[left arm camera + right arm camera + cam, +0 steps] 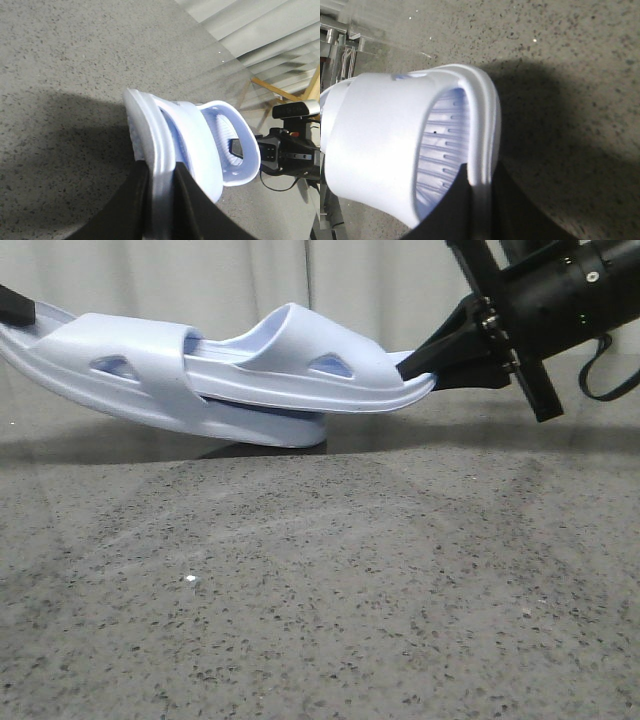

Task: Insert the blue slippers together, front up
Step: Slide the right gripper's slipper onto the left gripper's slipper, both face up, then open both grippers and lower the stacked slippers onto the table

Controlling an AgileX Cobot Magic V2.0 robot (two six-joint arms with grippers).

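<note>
Two pale lavender-blue slippers hang nested just above the speckled table in the front view. The left slipper (150, 365) lies lower, its heel end near the table. The right slipper (300, 355) lies on top, its heel end pushed under the left one's strap. My left gripper (12, 308) is shut on the left slipper's toe rim at the view's left edge; the left wrist view shows its fingers (135, 200) clamping the sole edge (160, 165). My right gripper (415, 365) is shut on the right slipper's toe; the right wrist view shows the rim (482, 150) between its fingers (452, 210).
The grey speckled table (320, 590) stretches in front of and below the slippers. A pale curtain (250, 280) hangs behind. The right arm's black body (570, 290) fills the upper right. The right gripper with its camera shows in the left wrist view.
</note>
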